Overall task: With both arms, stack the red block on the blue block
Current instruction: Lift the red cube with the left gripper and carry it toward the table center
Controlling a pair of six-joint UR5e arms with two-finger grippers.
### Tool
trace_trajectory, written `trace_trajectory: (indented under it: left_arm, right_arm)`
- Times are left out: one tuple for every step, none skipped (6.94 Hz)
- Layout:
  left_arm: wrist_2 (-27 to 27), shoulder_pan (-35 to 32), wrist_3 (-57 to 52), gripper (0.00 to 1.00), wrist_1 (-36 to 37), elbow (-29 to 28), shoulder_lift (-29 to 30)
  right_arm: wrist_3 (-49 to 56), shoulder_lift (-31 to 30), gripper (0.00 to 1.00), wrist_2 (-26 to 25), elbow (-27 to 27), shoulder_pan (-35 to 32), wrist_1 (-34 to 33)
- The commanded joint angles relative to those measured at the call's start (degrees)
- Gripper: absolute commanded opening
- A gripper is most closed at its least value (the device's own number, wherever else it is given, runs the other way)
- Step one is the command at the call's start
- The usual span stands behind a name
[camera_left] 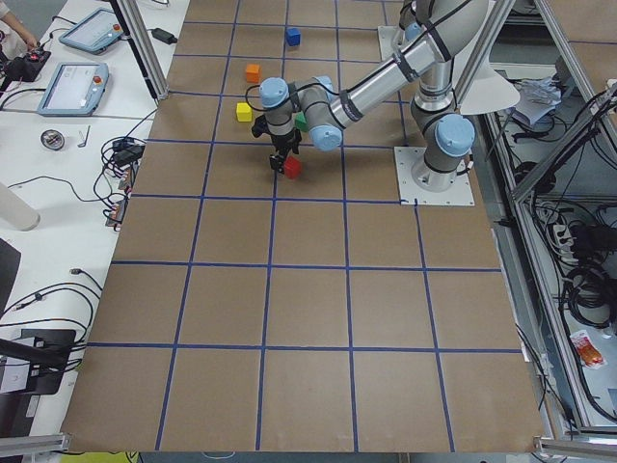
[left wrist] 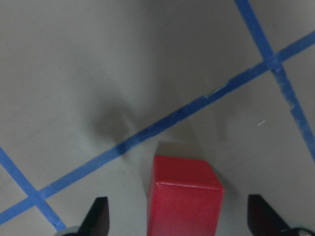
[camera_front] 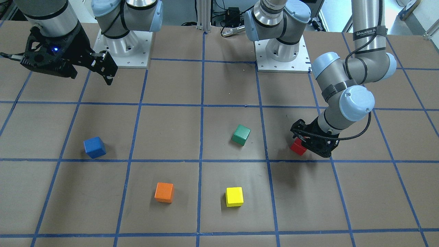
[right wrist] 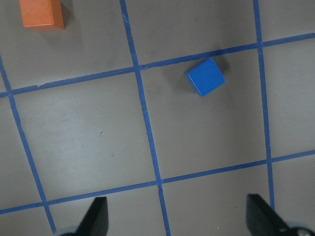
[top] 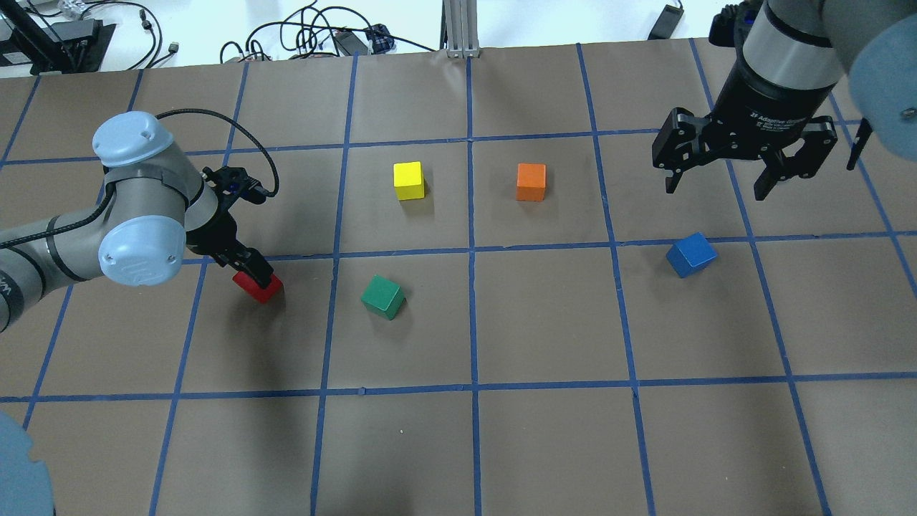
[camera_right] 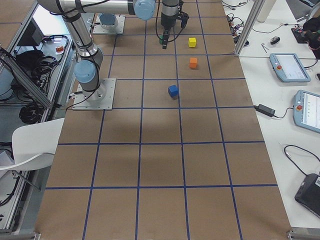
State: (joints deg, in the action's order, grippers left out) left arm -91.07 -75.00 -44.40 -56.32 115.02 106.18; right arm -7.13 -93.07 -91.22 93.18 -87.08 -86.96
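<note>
Found the red block (left wrist: 184,201) nearest the left wrist camera, resting flat on the table (left wrist: 74,73), just short of a blue tape line (left wrist: 197,107). Noted the left gripper (top: 247,261) positioned low around it, fingers (left wrist: 98,219) spread wide and clear of both side faces (gap seen on each side), gripping nothing. Located the blue block (top: 691,254) well apart on the robot's right half of the table, bare on top, with a green block (top: 383,296) lying between the two. Recorded the right gripper (top: 716,185) likewise open and empty, hovering well above the table, with the blue block off-centre in its wrist view.

Judged the task barely begun: approach in place, no grasp, no lift, no stack. Left outstanding: closing on the red block, raising it, carrying or passing it across, setting it square on the blue block.

Regarding orientation: no long axis to report, being a cube. Saw the red block turned askew to the tape grid, yet presenting two opposite faces squarely to the left fingers. Saw the blue block also rotated off the grid.
</note>
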Motion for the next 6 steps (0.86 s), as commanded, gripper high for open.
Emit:
trace_trajectory:
  left_arm:
    - [0.10, 0.65, 1.94, 1.00, 3.04, 1.79, 1.31]
    - [0.10, 0.39, 2.99, 0.84, 4.28, 1.79, 1.92]
    - [0.10, 0.30, 3.26, 0.61, 4.38, 1.53, 2.45]
    - [0.71, 0.21, 3.61, 0.48, 5.25, 1.44, 2.54]
    - [0.80, -0.57, 3.88, 0.41, 7.43, 1.35, 2.46]
    - [0.72, -1.10, 3.97, 0.33, 7.80, 1.26, 2.11]
  right_arm:
    - [0.45, 0.17, 1.00, 1.75, -0.37, -0.10, -0.05]
    - [0.37, 0.00, 1.00, 1.57, -0.11, -0.02, -0.05]
    - [0.45, -0.09, 1.00, 1.31, 0.16, -0.10, -0.05]
    - [0.37, 0.00, 1.00, 1.40, 0.16, -0.10, -0.14]
    - [0.37, 0.00, 1.00, 1.40, 0.16, -0.10, -0.14]
    - [0.45, 0.00, 1.00, 1.31, 0.25, -0.02, -0.14]
